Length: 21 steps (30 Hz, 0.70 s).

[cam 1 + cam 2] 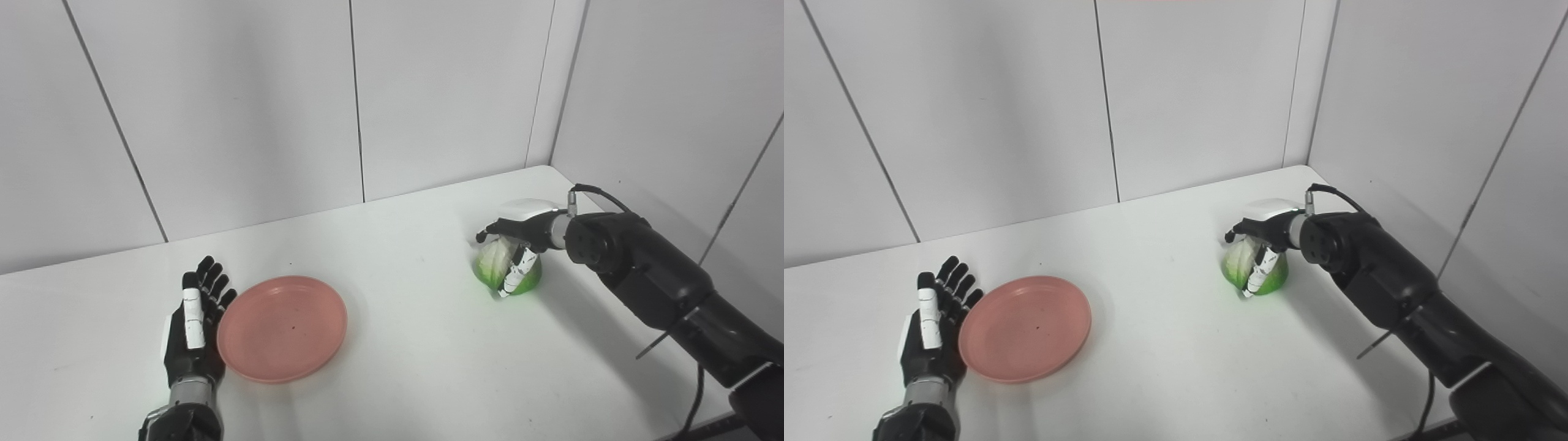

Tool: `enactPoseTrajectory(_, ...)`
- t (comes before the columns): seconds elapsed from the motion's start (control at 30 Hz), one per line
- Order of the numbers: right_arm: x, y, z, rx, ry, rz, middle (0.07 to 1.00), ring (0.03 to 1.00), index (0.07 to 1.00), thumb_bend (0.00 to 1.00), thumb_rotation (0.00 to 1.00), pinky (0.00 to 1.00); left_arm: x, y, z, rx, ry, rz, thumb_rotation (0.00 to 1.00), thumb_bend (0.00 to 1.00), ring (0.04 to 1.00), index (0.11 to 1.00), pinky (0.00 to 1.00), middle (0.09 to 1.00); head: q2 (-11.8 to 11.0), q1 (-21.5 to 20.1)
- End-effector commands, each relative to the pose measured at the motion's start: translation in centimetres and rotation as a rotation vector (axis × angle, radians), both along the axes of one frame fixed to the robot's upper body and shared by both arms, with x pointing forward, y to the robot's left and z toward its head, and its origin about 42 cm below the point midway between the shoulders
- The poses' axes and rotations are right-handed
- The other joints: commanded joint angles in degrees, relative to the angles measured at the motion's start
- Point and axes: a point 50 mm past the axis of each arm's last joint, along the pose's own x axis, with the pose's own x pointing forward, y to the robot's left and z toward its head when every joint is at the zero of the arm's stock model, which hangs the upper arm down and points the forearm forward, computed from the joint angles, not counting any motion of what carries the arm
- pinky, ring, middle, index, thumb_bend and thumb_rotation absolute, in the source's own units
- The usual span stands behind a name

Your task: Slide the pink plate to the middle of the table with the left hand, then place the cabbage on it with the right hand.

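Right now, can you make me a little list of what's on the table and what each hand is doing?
plate: pink plate, empty, left of the table's middle
cabbage: green cabbage, far right on the white table
left hand: left hand open, flat beside the plate's left rim
right hand: right hand closed over the cabbage from above
cabbage on plate: not yet

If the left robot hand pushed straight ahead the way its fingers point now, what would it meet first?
Probably nothing: the left robot hand points toward the back wall with bare table ahead. The pink plate lies beside it to its right, out of that line.
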Motion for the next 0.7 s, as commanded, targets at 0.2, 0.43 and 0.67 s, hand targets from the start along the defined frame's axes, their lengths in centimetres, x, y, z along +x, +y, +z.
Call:
enactPoseTrajectory(0.2, 0.6, -0.1, 0.8, 0.033, 0.035, -0.004, 0.917, 0.839, 0.813, 1.0, 0.27, 0.65, -0.2, -0.6, 0.3, 0.0, -0.005, -0.02, 0.89, 0.95, 0.938, 0.878, 0.88, 0.935, 0.24, 0.4)
enactPoseTrajectory(0.43, 0.7, -0.5, -0.9, 0.023, 0.071, -0.017, 0.919, 0.819, 0.798, 1.0, 0.23, 0.63, -0.2, -0.8, 0.3, -0.009, -0.002, -0.025, 0.89, 0.97, 0.938, 0.886, 0.89, 0.94, 0.36, 0.59)
enactPoseTrajectory(0.67, 0.8, -0.3, -3.2, -0.135, 0.035, 0.049, 0.812, 0.742, 0.66, 0.88, 0.1, 0.6, -0.2, -0.9, 0.3, -0.006, -0.002, -0.022, 0.89, 0.95, 0.939, 0.879, 0.89, 0.935, 0.34, 0.95)
